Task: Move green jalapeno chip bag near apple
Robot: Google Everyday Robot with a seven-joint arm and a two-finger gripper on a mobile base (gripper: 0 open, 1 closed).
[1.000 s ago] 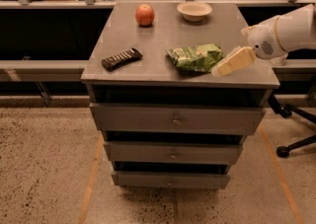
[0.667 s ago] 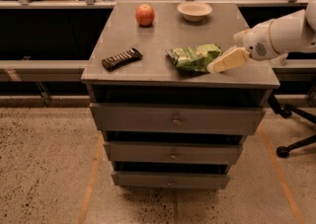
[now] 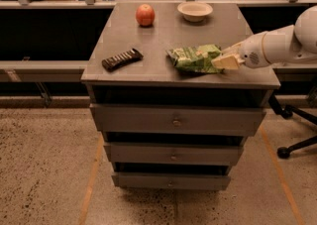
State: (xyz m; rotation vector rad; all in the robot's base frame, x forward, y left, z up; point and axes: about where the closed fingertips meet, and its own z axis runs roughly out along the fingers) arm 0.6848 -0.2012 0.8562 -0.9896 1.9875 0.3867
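Observation:
The green jalapeno chip bag (image 3: pixel 194 58) lies crumpled on the grey cabinet top (image 3: pixel 168 33), right of centre near the front edge. The red-orange apple (image 3: pixel 145 15) stands at the far left-centre of the top, well apart from the bag. My gripper (image 3: pixel 224 61) comes in low from the right on a white arm (image 3: pixel 277 45). Its pale fingers (image 3: pixel 226 62) are at the bag's right end, touching or just short of it.
A dark flat chocolate bar (image 3: pixel 122 59) lies at the front left of the top. A shallow white bowl (image 3: pixel 195 11) stands at the back right. The cabinet has three drawers (image 3: pixel 176 120) below. An office chair base (image 3: pixel 292 144) is on the floor at right.
My gripper has moved down and left towards the cabinet top, from beside the bag's right end up to the bag. The bag, apple, bar and bowl have not moved.

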